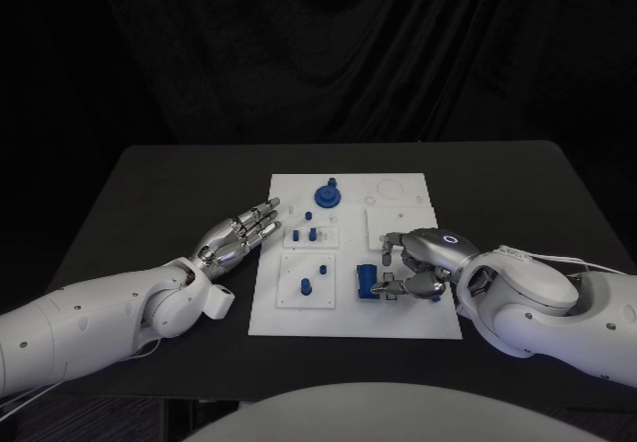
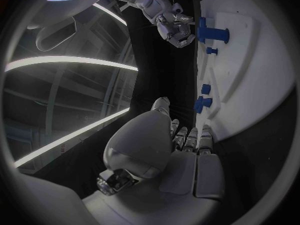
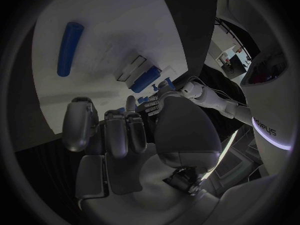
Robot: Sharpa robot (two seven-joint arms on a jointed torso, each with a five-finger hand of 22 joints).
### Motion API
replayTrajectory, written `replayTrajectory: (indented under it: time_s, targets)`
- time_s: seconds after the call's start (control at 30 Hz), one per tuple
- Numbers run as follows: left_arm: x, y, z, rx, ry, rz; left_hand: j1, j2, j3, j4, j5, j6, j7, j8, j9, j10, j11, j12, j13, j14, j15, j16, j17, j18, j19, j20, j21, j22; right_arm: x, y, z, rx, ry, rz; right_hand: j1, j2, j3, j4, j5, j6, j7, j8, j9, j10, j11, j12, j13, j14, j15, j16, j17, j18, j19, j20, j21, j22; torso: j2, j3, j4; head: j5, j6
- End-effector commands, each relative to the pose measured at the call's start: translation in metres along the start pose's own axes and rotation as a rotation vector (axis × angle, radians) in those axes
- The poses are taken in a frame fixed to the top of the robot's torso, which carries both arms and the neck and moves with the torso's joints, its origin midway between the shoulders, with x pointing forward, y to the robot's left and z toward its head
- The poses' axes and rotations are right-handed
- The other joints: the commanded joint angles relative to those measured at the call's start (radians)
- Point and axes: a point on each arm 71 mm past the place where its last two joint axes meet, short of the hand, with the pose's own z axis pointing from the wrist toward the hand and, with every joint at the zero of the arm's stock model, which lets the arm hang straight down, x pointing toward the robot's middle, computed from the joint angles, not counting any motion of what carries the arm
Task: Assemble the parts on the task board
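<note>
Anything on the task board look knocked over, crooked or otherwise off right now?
Nothing stands out. The task board lies square on the table, and the blue parts on it look orderly. The right hand is at the blue block near the front; the left hand rests open at the board's left edge.

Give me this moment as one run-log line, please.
left hand: open, at task board left edge | right hand: hovering near blue part, not touching

the task board (image 1: 411,313) looks like smooth white plastic, the desk (image 1: 159,193) is matt black, and both hands look like shiny metal.
</note>
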Motion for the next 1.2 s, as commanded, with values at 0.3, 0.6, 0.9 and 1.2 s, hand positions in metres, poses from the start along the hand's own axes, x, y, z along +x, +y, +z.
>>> replayTrajectory:
  time_s: [0.3,0.6,0.9,1.2]
  targets:
    - [0.0018,-0.0012,-0.0014,0.046,0.007,-0.01,-0.003,-0.003,0.002,0.006,-0.002,0.0,0.003,0.002,0.001,0.002,0.004,-0.005,-0.001,0.0,0.005,-0.004,-0.001,-0.013,-0.001,0.006,0.001,0.0,0.006,-0.0003,0.0038,0.006,0.014,-0.031,0.02,0.001,0.012,-0.003,-0.005,-0.018,0.0,0.022,0.021,0.106,-0.01,0.003,0.263,0.063,-0.008,-0.001,0.085,0.002,-0.005,-0.011,-0.01,0.168,-0.003,0.0003,-0.0003,-0.004,0.0]
    - [0.0029,-0.0007,-0.0012,0.045,0.01,-0.013,-0.003,-0.002,0.003,0.006,-0.002,0.0,0.003,0.002,0.001,0.002,0.004,-0.005,-0.002,0.0,0.006,-0.004,-0.001,-0.013,-0.001,0.006,0.001,0.0,0.0084,0.0014,0.0067,-0.016,0.016,-0.067,0.056,0.012,0.024,-0.007,-0.005,-0.024,-0.001,0.035,0.036,0.106,-0.011,0.003,0.263,0.063,-0.009,-0.001,0.085,0.002,-0.006,-0.011,-0.012,0.167,-0.003,0.0002,-0.0015,-0.001,0.0]
    - [0.0031,-0.0004,-0.0013,0.043,0.011,-0.014,-0.003,-0.002,0.004,0.006,-0.001,-0.001,0.003,0.002,0.001,0.002,0.004,-0.005,-0.001,0.0,0.006,-0.004,-0.001,-0.013,-0.001,0.006,0.001,0.0,0.0117,0.0025,0.0086,-0.022,0.023,-0.082,0.06,0.012,0.025,-0.007,-0.004,-0.024,-0.001,0.037,0.038,0.106,-0.011,0.003,0.263,0.063,-0.009,-0.001,0.085,0.002,-0.006,-0.011,-0.011,0.168,-0.003,0.0007,-0.0017,0.002,0.0]
    - [0.0025,-0.0002,-0.0018,0.041,0.01,-0.013,-0.003,-0.002,0.004,0.006,-0.001,-0.001,0.003,0.002,0.001,0.002,0.004,-0.005,-0.001,0.0,0.006,-0.004,-0.001,-0.013,-0.001,0.006,0.001,0.0,0.0105,0.0024,0.0057,-0.026,0.005,-0.073,0.059,0.006,0.02,-0.004,-0.005,-0.023,-0.002,0.04,0.042,0.106,-0.011,0.003,0.263,0.063,-0.009,-0.001,0.085,0.002,-0.007,-0.012,-0.013,0.167,-0.002,0.0011,-0.0004,0.0,0.0]
